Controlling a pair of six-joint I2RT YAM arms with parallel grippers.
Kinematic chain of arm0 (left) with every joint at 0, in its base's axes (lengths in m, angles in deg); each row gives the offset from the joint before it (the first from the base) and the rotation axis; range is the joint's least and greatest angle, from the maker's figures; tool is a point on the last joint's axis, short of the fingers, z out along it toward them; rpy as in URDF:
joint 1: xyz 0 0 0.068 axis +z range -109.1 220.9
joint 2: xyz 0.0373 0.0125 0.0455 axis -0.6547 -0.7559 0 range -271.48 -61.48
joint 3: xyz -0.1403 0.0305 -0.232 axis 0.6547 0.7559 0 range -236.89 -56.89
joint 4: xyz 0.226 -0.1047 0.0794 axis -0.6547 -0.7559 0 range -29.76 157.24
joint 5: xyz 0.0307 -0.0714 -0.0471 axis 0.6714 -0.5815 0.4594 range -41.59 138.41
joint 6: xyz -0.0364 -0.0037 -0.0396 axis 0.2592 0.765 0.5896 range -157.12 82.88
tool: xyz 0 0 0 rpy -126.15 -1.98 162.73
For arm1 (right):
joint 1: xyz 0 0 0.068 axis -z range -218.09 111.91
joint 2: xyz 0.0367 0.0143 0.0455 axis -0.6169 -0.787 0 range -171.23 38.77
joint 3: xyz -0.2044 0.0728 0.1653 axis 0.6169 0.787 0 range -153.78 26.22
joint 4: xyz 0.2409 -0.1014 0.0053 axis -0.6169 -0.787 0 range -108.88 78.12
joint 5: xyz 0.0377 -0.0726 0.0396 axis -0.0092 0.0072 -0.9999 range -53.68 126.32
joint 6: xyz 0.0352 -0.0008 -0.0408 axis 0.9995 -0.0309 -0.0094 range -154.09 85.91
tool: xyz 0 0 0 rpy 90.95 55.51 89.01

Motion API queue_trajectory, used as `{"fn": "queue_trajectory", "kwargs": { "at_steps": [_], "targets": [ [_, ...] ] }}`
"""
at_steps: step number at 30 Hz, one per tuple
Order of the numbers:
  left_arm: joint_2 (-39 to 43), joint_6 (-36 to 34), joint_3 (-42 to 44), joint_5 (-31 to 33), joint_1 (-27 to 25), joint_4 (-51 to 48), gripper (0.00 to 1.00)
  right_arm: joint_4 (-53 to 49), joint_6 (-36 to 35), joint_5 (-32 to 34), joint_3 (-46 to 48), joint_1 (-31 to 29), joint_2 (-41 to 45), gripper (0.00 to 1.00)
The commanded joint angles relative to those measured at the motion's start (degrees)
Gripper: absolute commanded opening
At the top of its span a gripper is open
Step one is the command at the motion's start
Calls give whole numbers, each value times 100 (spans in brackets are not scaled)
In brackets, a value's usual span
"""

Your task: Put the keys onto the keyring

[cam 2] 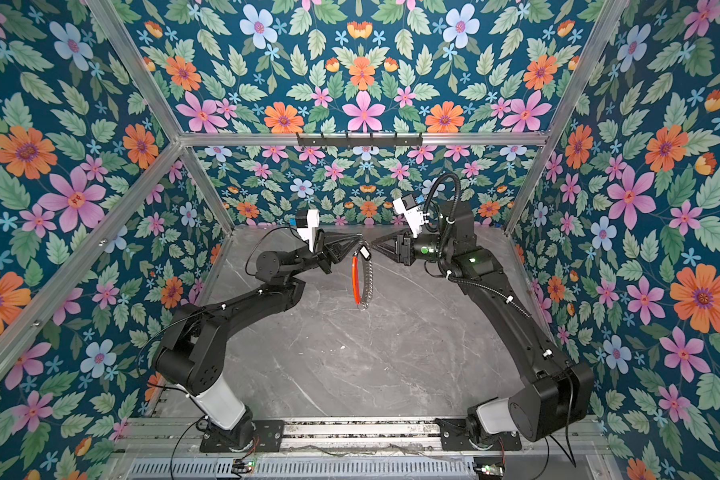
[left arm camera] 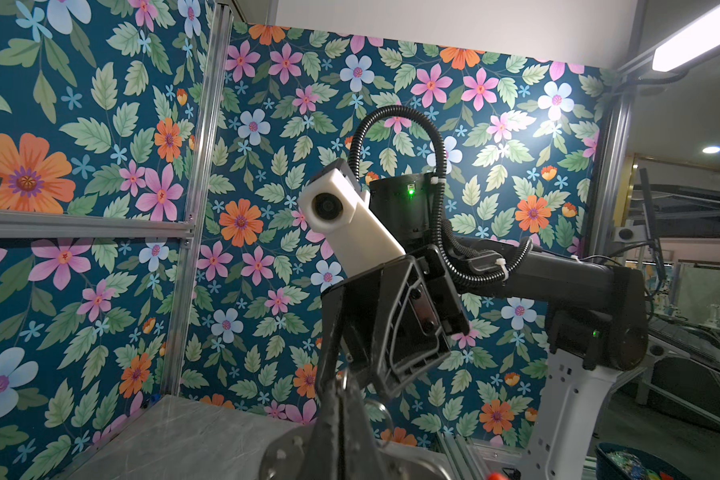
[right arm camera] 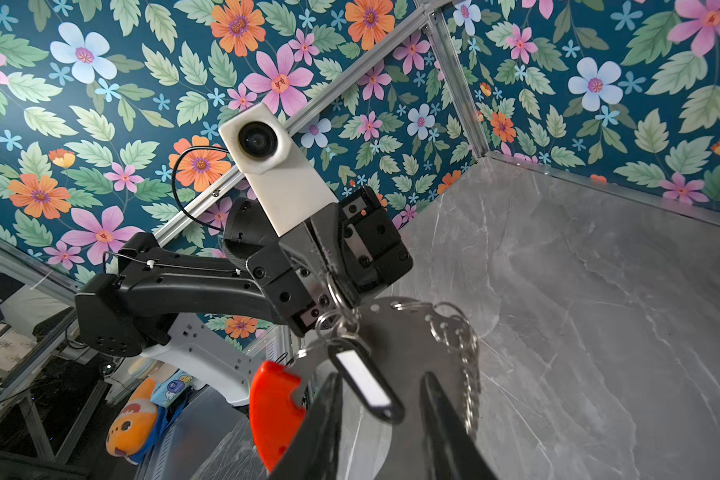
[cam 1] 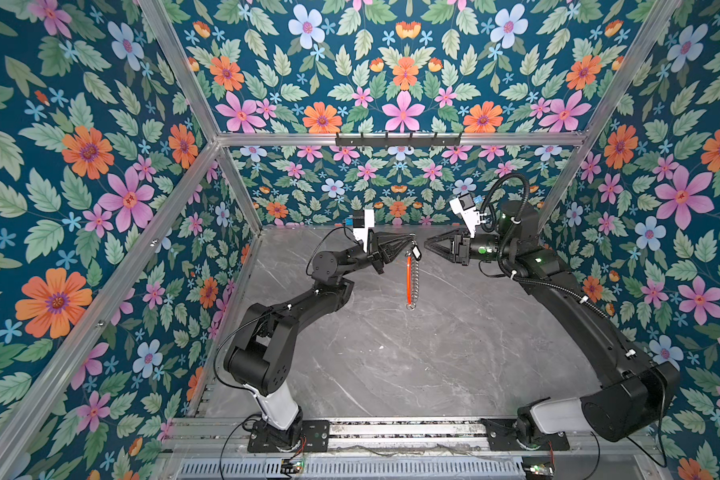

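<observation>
Left gripper (cam 1: 409,238): closed on the keyring (cam 1: 409,282), pinching the top of the loop. The right wrist view confirms that its tips are clamped on the wire there.

Keyring: hangs straight down from that grip, clear of the grey table (cam 1: 391,353) below it. In the top left view it shows nearly edge-on, in the top right view as an open loop. The red segment (cam 2: 355,278) lies on the side toward the left arm. The string of small silver rings (cam 2: 368,278) lies on the side toward the right arm.

Key fob (cam 1: 415,252): black with a pale label. It dangles at the top of the keyring, just beneath the gripped point. Its short link runs up into the small rings (right arm camera: 333,322) there. Whether the link is fully threaded onto the loop cannot be told.

Right gripper (cam 1: 428,243): open. It is level with the top of the keyring, just beside it and pointing at it. In the right wrist view its two fingers (right arm camera: 321,428) stand apart, with the key fob showing in the gap between them. No contact with the key fob or the keyring is visible.
</observation>
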Motion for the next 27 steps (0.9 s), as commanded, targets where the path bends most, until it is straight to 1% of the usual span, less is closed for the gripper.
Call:
{"fn": "queue_trajectory", "kwargs": {
  "at_steps": [1,3,5,8,15,20,22,25,27],
  "targets": [
    [-11,127,-40,-7,6,296,0,292,71,-108,-55,-4,-19,30],
    [-18,136,-32,-6,6,306,0,495,265,-270,-94,-11,-109,27],
    [-20,142,-38,9,6,308,0,622,363,-345,-133,-43,-175,26],
    [-28,166,-45,10,-3,306,0,589,324,-333,-224,-156,-256,25],
    [-53,211,-110,9,-3,319,0,588,312,-284,-367,-286,-394,18],
    [-55,285,-103,-16,-3,345,0,604,313,-268,-385,-313,-450,9],
    [-57,303,-115,-31,-3,342,0,609,309,-266,-398,-323,-470,9],
    [-68,360,-111,-28,-3,394,0,625,322,-261,-425,-323,-496,12],
    [-76,375,-112,-25,-3,407,0,632,323,-262,-476,-329,-521,12]
  ]
}}
